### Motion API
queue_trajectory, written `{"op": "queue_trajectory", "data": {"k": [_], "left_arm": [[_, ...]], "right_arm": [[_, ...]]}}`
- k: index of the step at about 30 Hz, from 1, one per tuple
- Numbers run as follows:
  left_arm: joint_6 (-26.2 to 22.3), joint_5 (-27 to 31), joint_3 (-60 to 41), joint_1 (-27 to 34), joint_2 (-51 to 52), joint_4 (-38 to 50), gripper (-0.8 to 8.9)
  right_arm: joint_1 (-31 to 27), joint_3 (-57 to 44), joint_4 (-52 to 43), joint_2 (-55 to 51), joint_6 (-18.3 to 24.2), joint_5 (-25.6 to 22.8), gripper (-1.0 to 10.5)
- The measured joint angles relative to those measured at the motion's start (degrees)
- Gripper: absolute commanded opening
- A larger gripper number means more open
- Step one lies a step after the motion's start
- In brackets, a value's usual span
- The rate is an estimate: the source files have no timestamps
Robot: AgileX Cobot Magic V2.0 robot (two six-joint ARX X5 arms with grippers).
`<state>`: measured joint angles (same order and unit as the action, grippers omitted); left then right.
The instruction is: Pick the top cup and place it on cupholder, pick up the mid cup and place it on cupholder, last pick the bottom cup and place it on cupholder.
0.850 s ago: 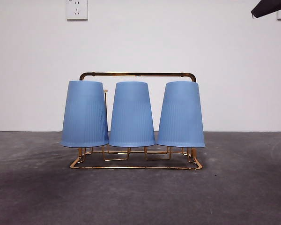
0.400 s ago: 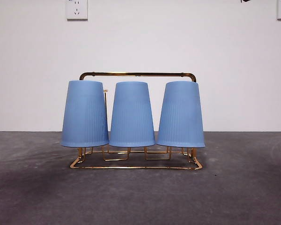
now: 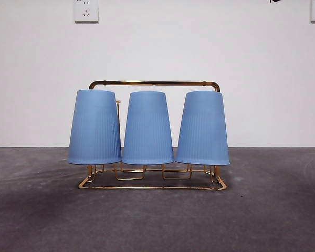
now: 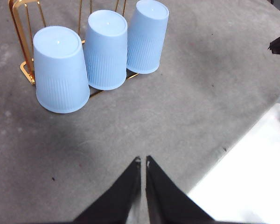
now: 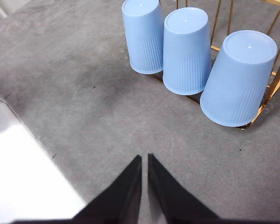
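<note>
Three blue ribbed cups stand upside down in a row on the gold wire cupholder (image 3: 155, 83): one on the left (image 3: 95, 127), one in the middle (image 3: 147, 128), one on the right (image 3: 202, 128). The same row of cups (image 4: 106, 49) and cupholder (image 4: 19, 28) shows in the left wrist view, and the cups (image 5: 185, 49) with the cupholder (image 5: 273, 86) in the right wrist view. My left gripper (image 4: 143, 162) hangs shut and empty, well back from the cups. My right gripper (image 5: 144, 158) is also shut and empty, clear of the rack.
Grey table (image 3: 157, 220) surrounds the rack. A white wall with power sockets (image 3: 86, 10) stands behind. A pale surface beyond the table edge (image 4: 252, 182) shows in the left wrist view and likewise (image 5: 18, 172) in the right wrist view. A black arm tip (image 3: 275, 1) sits at the top right.
The black arm tip at the top right corner of the front view has risen almost out of the picture. The cups and cupholder have not moved.
</note>
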<state>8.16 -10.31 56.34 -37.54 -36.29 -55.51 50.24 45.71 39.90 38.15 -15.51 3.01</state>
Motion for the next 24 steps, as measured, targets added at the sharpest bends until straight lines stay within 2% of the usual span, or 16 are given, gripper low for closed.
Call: {"op": "queue_trajectory", "data": {"k": [4,9,12,14,17,24], "left_arm": [[-5.4,2.3,-0.8,2.9,2.3,5.3,0.09],[-13.9,3.6,-7.1,13.0,10.3,29.9,0.09],[-16.7,6.5,-13.9,19.2,15.8,44.6,0.09],[-17.7,8.9,-18.5,22.5,18.9,50.4,0.09],[-18.1,11.7,-25.5,26.4,22.9,53.4,0.09],[-17.9,12.2,-39.6,31.1,30.4,53.6,0.09]], "right_arm": [[0.0,0.0,0.0,0.0,0.0,0.0,0.2],[0.0,0.0,0.0,0.0,0.0,0.0,0.2],[0.0,0.0,0.0,0.0,0.0,0.0,0.2],[0.0,0.0,0.0,0.0,0.0,0.0,0.2],[0.0,0.0,0.0,0.0,0.0,0.0,0.2],[0.0,0.0,0.0,0.0,0.0,0.0,0.2]]}}
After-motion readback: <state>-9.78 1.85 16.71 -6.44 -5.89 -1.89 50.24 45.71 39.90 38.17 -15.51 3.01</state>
